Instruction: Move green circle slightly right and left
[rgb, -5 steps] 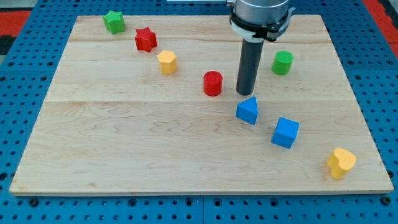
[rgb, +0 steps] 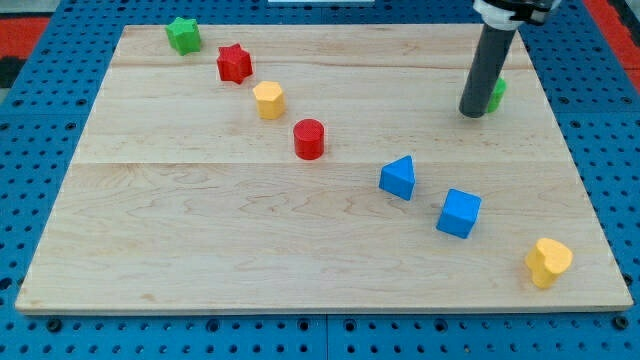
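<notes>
The green circle (rgb: 498, 94) sits near the board's right edge in the upper part of the view, mostly hidden behind my rod; only its right side shows. My tip (rgb: 474, 112) rests on the board against the circle's left side.
On the wooden board (rgb: 200, 220): a green star (rgb: 183, 35) at the top left, a red star (rgb: 234, 63), a yellow hexagon (rgb: 268, 100), a red circle (rgb: 309, 138), a blue triangle (rgb: 398, 178), a blue cube (rgb: 459, 213), and a yellow heart (rgb: 548, 262) at the bottom right.
My tip has moved right and up from beside the blue triangle to the green circle. The green circle has shifted right. The red circle now lies further left.
</notes>
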